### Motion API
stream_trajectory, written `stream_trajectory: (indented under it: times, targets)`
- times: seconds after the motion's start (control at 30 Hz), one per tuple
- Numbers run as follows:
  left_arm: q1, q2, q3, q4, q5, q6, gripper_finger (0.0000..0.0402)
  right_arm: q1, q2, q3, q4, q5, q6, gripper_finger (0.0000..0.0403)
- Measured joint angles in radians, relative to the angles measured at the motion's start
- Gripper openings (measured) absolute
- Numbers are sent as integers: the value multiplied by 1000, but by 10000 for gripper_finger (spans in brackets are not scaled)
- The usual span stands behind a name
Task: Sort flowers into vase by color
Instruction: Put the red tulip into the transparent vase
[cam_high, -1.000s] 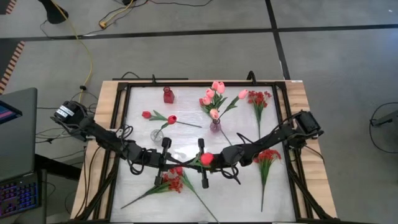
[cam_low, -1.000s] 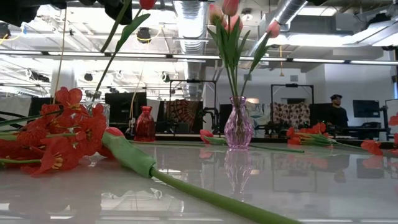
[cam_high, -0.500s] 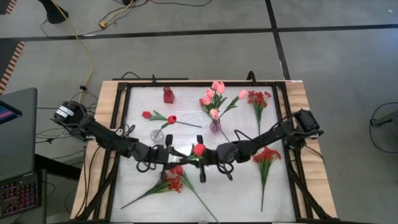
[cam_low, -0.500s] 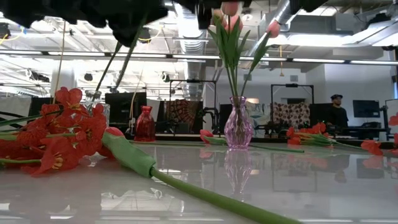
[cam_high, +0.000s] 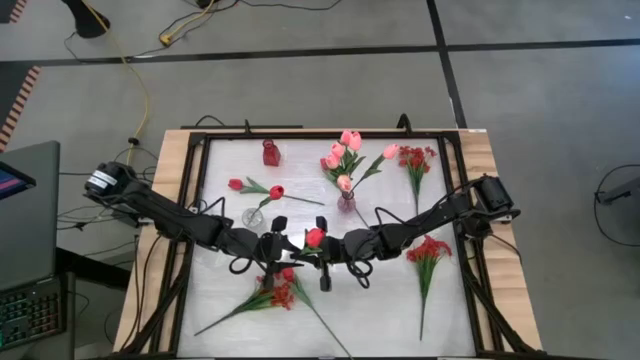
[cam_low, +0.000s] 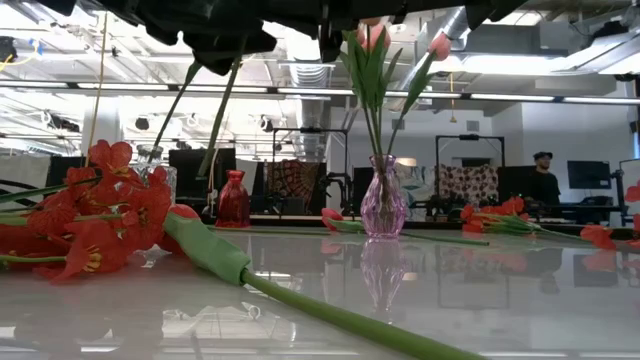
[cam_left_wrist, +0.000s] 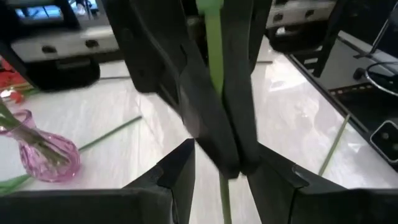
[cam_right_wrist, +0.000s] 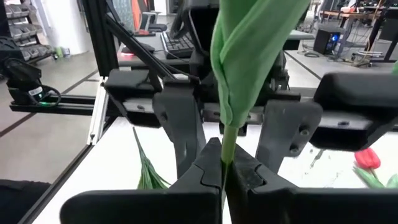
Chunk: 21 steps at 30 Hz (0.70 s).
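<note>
While the two arms meet over the middle of the table (cam_high: 440, 300), the right gripper (cam_right_wrist: 222, 171) has its fingers pressed together on the green stem of a red tulip (cam_high: 315, 237), whose bloom shows just above the meeting point in the high view. Directly facing it, the left gripper (cam_left_wrist: 219, 163) has its fingers (cam_left_wrist: 177, 171) parted, one on either side of the same stem and of the right gripper's tips, without gripping.

Just in front of both grippers, toward the table's near edge, lies a bushy red spray (cam_high: 280, 292) with a long stem. A second red spray (cam_high: 430, 251) lies beside the right arm, well off to that gripper's outer side.

Beyond the grippers stands a clear vase (cam_high: 252, 216), just past the left gripper, and a purple vase (cam_low: 384, 205) holding pink tulips (cam_high: 345, 150), past the right gripper. One red tulip lies flat beyond the clear vase, and another stands in it. Farther still, a third red spray (cam_high: 415, 160) lies near the far right corner, and a red vase (cam_high: 271, 152) stands at the far edge.
</note>
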Motion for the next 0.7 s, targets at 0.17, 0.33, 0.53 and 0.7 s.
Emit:
stream_trajectory:
  times: [0.17,0.33,0.53,0.7]
  targets:
    - [0,-28,-6,-19,-18,-11,126,0,0,0,-11,0,0,28]
    - [0,-33,-6,-29,-17,-18,126,2,-8,0,-15,-1,-2,28]
    - [-1,-33,-6,-29,-17,-24,124,2,-10,0,14,0,-23,29]
    - [-1,-33,-6,-30,-18,-24,82,2,-10,0,5,1,-19,28]
